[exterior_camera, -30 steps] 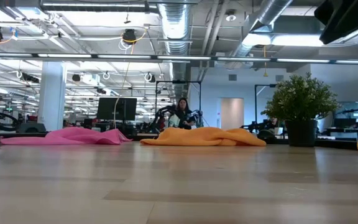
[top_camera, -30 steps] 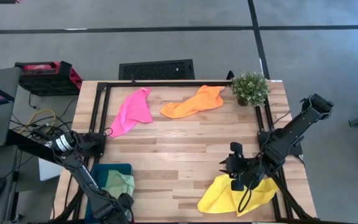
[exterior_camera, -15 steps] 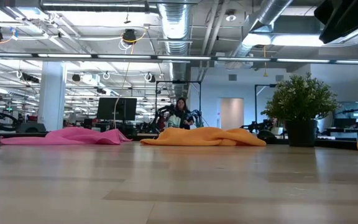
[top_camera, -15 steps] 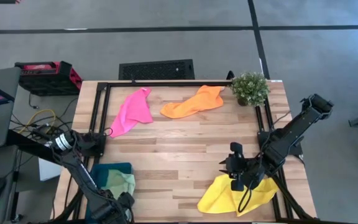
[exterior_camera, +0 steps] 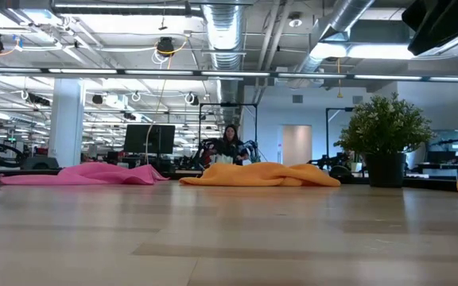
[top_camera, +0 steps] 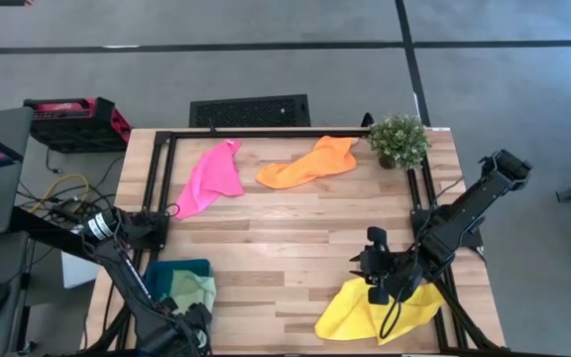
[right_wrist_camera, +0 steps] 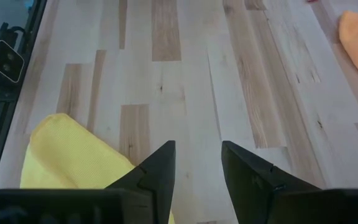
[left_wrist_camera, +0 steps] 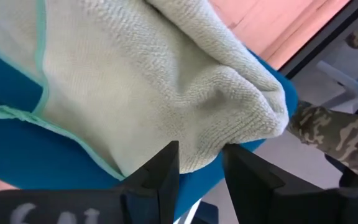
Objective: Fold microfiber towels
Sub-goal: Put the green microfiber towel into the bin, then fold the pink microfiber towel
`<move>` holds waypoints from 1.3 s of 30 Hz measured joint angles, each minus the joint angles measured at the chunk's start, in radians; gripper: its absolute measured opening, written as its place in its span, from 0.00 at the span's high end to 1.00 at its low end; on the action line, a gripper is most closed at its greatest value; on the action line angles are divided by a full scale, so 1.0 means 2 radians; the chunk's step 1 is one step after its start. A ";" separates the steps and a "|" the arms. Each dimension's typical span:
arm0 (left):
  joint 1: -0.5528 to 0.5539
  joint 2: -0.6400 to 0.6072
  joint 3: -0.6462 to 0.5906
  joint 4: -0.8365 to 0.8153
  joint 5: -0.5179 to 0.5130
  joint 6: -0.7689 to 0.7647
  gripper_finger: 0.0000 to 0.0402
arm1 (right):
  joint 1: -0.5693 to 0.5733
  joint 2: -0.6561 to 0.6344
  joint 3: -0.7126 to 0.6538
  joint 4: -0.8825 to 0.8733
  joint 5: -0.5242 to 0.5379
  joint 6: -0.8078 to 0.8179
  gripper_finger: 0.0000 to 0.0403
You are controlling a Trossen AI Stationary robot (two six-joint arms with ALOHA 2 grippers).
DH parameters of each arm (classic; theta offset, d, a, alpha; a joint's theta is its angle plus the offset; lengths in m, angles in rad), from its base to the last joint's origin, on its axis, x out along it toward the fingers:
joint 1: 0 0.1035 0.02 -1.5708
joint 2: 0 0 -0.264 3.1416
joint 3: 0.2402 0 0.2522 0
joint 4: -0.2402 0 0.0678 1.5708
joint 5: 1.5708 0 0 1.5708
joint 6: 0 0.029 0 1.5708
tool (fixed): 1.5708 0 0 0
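We see the left gripper, fingers slightly apart, at the light green towel in the teal bin; soft, limp cloth, best pinched at a corner. The right gripper, fingers apart, hovers over the yellow towel.

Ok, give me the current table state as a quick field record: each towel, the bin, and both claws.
hot pink microfiber towel: crumpled, far left of table
orange microfiber towel: crumpled, far centre, beside small potted green plant
yellow microfiber towel: bunched at near right edge
light green microfiber towel: lying in teal rectangular plastic bin, near left corner
left claw: fingers apart, right at the green towel's edge, not gripping
right claw: open, empty, above the yellow towel
folded towels: none visible
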 joint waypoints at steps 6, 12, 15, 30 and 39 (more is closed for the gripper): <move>-0.003 0.000 0.000 0.025 0.012 0.005 0.72 | 0.000 0.000 0.000 0.000 0.000 0.000 0.62; -0.004 0.000 0.000 0.026 0.014 0.027 0.72 | 0.000 0.000 0.000 0.000 0.001 -0.001 0.62; -0.004 0.000 0.000 -0.009 -0.037 0.044 0.72 | 0.000 0.000 0.000 0.000 0.001 -0.005 0.62; 0.167 -0.003 -0.001 -0.184 -0.171 0.267 0.72 | -0.006 0.000 0.000 0.018 0.017 -0.005 0.62; 0.281 -0.018 -0.001 -0.185 -0.192 0.421 0.72 | -0.089 0.000 0.000 0.079 -0.013 -0.104 0.62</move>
